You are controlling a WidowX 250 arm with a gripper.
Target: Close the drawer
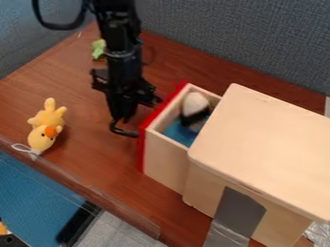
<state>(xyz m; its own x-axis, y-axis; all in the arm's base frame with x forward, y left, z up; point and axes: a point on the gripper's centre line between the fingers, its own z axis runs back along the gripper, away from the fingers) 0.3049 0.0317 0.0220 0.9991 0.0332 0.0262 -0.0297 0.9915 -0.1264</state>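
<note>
Pale wood forms the box (264,140) nearest me; its drawer (166,161) juts out, red front (155,115) running seven to one o'clock. Just beside, the claw (125,127), clenched or released I can't tell, has the drawer at about four o'clock.

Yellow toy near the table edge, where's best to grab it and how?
Probably across the yellow toy's body, beside its head, coming straight down: it lies on the table with its upper side uncovered, and its shape is longer than wide.
</note>
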